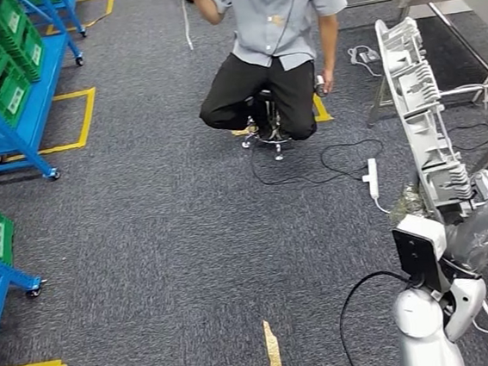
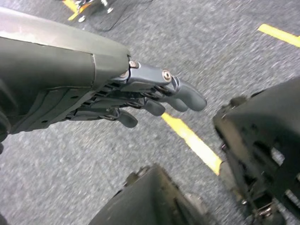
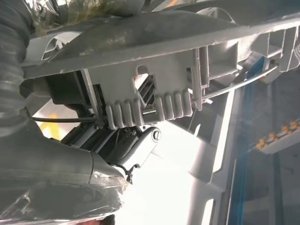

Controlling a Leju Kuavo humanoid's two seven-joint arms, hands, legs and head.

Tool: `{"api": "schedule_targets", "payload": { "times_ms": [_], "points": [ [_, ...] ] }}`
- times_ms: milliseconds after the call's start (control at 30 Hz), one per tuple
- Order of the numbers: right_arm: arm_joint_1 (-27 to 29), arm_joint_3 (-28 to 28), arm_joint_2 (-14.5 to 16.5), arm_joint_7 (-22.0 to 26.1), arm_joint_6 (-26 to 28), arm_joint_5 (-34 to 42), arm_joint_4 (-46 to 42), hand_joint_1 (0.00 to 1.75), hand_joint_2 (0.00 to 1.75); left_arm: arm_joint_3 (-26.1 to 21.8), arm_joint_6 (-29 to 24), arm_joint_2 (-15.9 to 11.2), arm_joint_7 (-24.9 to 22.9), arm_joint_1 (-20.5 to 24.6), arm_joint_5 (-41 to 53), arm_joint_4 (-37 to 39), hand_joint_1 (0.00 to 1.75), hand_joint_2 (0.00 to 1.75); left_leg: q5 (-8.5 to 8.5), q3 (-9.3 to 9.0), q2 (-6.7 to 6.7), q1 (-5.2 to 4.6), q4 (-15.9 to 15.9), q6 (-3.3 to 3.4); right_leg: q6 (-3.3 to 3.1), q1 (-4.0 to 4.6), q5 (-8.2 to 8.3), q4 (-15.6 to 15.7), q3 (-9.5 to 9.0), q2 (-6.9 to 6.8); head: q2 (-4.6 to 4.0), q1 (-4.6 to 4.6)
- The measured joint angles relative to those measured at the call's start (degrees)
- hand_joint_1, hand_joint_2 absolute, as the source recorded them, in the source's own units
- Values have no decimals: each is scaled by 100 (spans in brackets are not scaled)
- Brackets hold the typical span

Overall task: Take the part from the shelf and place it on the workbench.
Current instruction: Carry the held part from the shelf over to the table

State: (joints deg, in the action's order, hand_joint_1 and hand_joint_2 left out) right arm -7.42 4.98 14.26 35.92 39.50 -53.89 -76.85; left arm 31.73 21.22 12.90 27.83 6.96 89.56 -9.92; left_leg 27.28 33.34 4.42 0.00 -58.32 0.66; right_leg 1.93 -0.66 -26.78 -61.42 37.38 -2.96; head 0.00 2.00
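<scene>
Your right hand (image 3: 138, 150) grips the long grey ribbed moulded plastic part (image 1: 421, 114) at three o'clock; left hand (image 2: 155, 96) hangs empty, fingers loosely extended

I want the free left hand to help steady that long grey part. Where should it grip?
Probably the far end of the grey part, coming in from its left side: the right hand holds the near end, and the rail edge there looks thin enough to clasp.

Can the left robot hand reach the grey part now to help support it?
Probably not: the left robot hand hangs low over the carpet, empty, while the right robot hand holds the grey part far to the right.
</scene>
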Motion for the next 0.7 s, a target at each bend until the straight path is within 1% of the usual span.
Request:
{"api": "schedule_targets", "payload": {
  "times_ms": [33, 67, 100, 133, 167, 200, 233, 267, 300, 333, 367, 400, 433, 467, 500, 533, 567, 600, 633, 667, 700],
  "points": [
    [30, -5, 1, -3, 1, -2, -59, 175, 175, -1, 3, -1, 50, 3, -2, 0, 0, 175, 107, 17, -20, -5, -105, -54, -73, 11, 68, 256, -143, -19, -1, 9],
    [63, -10, 1, -4, 1, 2, -114, 175, 175, -2, 6, -1, 97, 5, -3, 0, 0, 175, 268, 93, -101, -2, -325, -94, -156, 16, 77, 272, -156, 105, -1, 26],
    [96, -17, 1, -3, 2, 10, -161, 175, 175, -3, 10, -2, 136, 8, -3, 0, 0, 175, 474, 226, -215, 17, -657, -123, -211, 15, 86, 276, -153, 229, -1, 37],
    [104, -20, 0, -3, 2, 18, -183, 175, 175, -4, 13, -3, 150, 7, -2, 0, 0, 175, 674, 414, -331, 20, -1068, -122, -228, 20, 89, 276, -152, 303, -2, 48],
    [117, -21, -1, -3, 2, 30, -197, 175, 175, -4, 17, -4, 159, 7, -1, 0, 0, 175, 814, 598, -388, 19, -1440, -115, -239, 30, 91, 276, -154, 383, -1, 56],
    [132, -23, -1, -4, 2, 46, -209, 175, 175, -4, 22, -5, 166, 8, 1, 0, 0, 175, 849, 720, -413, 16, -1664, -98, -244, 44, 92, 275, -157, 467, -1, 57],
    [147, -26, -1, -6, 2, 61, -219, 175, 175, -4, 28, -5, 173, 9, 2, 0, 0, 175, 767, 750, -429, 10, -1682, -71, -248, 56, 94, 275, -161, 554, -1, 56],
    [158, -28, -1, -8, 2, 73, -227, 175, 175, -4, 37, -5, 180, 10, 4, 0, 0, 175, 577, 673, -461, 0, -1474, -32, -250, 63, 97, 274, -168, 643, -1, 55],
    [164, -28, -1, -10, 2, 81, -234, 175, 175, -4, 46, -6, 187, 11, 5, 0, 0, 175, 333, 517, -536, -15, -1107, 13, -249, 63, 99, 274, -174, 727, -1, 55],
    [166, -28, -1, -11, 2, 84, -242, 175, 175, -3, 56, -9, 194, 9, 7, 1, 0, 175, 127, 343, -678, -29, -711, 63, -244, 61, 102, 271, -174, 801, -1, 53],
    [167, -28, -1, -11, 1, 86, -248, 175, 175, -3, 65, -12, 199, 8, 7, 3, 0, 175, -12, 193, -804, -36, -371, 100, -231, 55, 108, 266, -164, 872, -1, 54],
    [170, -28, -1, -11, 1, 87, -255, 175, 175, -3, 72, -14, 204, 8, 8, 4, 0, 175, -70, 102, -901, -41, -158, 121, -210, 43, 117, 263, -144, 932, -1, 55],
    [176, -30, -2, -13, 1, 88, -263, 175, 175, -3, 75, -14, 208, 8, 8, 6, 0, 175, -67, 66, -941, -45, -68, 131, -181, 30, 130, 266, -121, 990, -1, 56],
    [186, -33, -3, -15, 1, 90, -271, 175, 175, -3, 78, -11, 212, 11, 8, 7, 0, 175, -66, 50, -894, -47, -21, 130, -148, 16, 146, 276, -100, 1052, 0, 59],
    [200, -38, -7, -18, 1, 93, -285, 175, 175, -4, 81, -2, 219, 15, 8, 7, 0, 175, -81, 34, -830, -38, 24, 129, -120, 7, 149, 279, -73, 1078, 0, 59],
    [215, -42, -12, -20, 1, 98, -302, 175, 175, -5, 88, 4, 226, 18, 8, 7, 0, 175, -104, 12, -760, -30, 75, 132, -98, 15, 112, 240, -34, 1011, 0, 55],
    [225, -45, -16, -20, 2, 104, -318, 175, 175, -6, 98, 8, 233, 19, 8, 7, 0, 175, -128, -10, -686, -20, 126, 136, -77, 26, 19, 107, 43, 873, 0, 45],
    [232, -46, -20, -19, 2, 110, -331, 175, 175, -7, 108, 12, 240, 20, 8, 7, 0, 175, -144, -24, -607, -12, 159, 138, -58, 34, -133, -149, 173, 689, 0, 36],
    [237, -47, -22, -19, 2, 116, -339, 175, 175, -8, 119, 10, 245, 19, 8, 7, 0, 175, -145, -29, -534, -18, 167, 142, -32, 40, -321, -509, 342, 512, 0, 28],
    [244, -49, -24, -19, 2, 122, -341, 175, 175, -9, 127, 9, 249, 19, 8, 7, 0, 175, -142, -29, -455, -18, 166, 142, 0, 31, -488, -898, 526, 412, 0, 20],
    [256, -51, -26, -20, 2, 128, -342, 175, 175, -9, 133, 9, 252, 20, 8, 7, 0, 175, -134, -29, -374, -16, 164, 138, 32, 16, -582, -1188, 662, 363, 0, 20]
  ]
}}
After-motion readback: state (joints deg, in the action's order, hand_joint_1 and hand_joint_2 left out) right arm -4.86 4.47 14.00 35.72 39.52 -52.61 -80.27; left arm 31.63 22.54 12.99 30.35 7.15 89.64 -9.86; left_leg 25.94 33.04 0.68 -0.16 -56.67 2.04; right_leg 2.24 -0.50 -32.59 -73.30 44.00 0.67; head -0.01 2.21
